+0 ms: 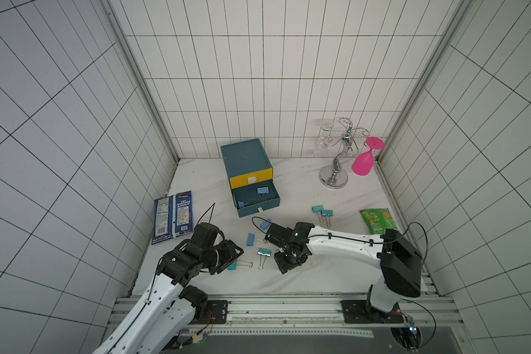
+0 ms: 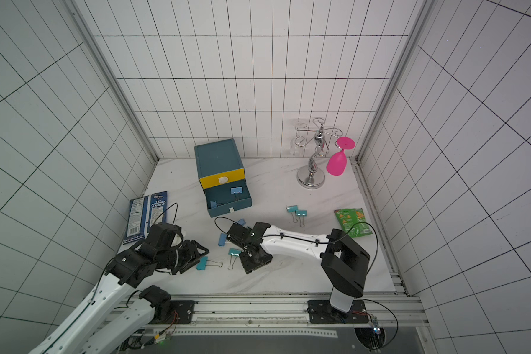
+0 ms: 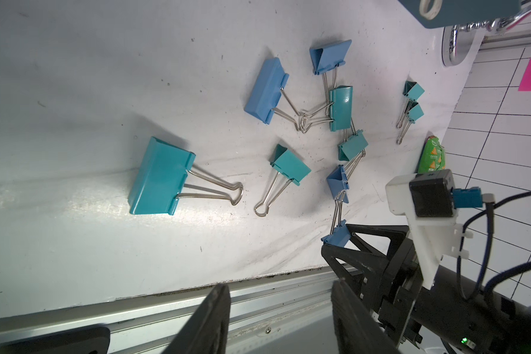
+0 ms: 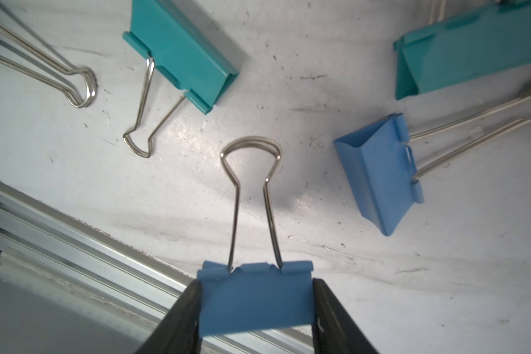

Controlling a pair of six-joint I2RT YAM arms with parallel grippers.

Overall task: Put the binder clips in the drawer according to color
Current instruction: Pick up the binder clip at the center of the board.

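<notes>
The dark-teal drawer cabinet (image 1: pixel 245 156) stands at the back. Its yellow top drawer (image 1: pixel 242 181) is pushed in. The teal drawer below it (image 1: pixel 259 211) is pulled out and holds two blue binder clips (image 1: pixel 261 190). My right gripper (image 4: pixel 255 285) is shut on a blue binder clip (image 4: pixel 255 302), held by its body above the table with the wire handles pointing away. My left gripper (image 3: pixel 281 294) is open and empty, just beside a teal clip (image 1: pixel 232 266). Loose on the table lie blue clips (image 1: pixel 251 239) and teal clips (image 1: pixel 264 252), plus a teal pair (image 1: pixel 322 211).
A blue Doritos bag (image 1: pixel 172 217) lies at the left wall and a green snack bag (image 1: pixel 377 220) at the right. A chrome glass rack (image 1: pixel 334 177) with a pink glass (image 1: pixel 364 162) stands at the back right. An aluminium rail (image 1: pixel 288 303) runs along the table's front edge.
</notes>
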